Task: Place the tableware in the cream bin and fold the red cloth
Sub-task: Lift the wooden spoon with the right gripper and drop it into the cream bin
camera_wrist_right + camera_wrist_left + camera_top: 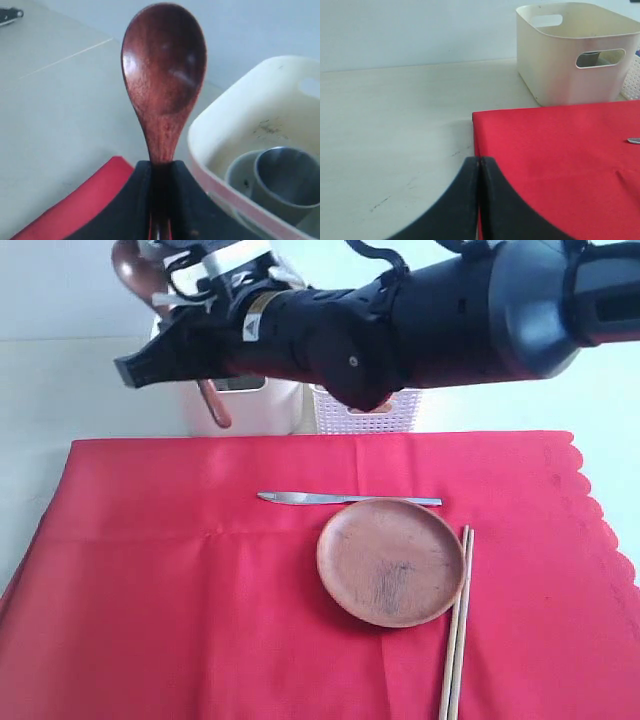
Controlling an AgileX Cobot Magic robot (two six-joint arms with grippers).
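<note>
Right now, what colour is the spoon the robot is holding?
The spoon is dark reddish-brown wood, clearest in the right wrist view.

Pale table (395,125): red cloth (200,620) spread flat; cream bin (570,65), white lattice basket (385,420) together beside cloth edge.
</note>
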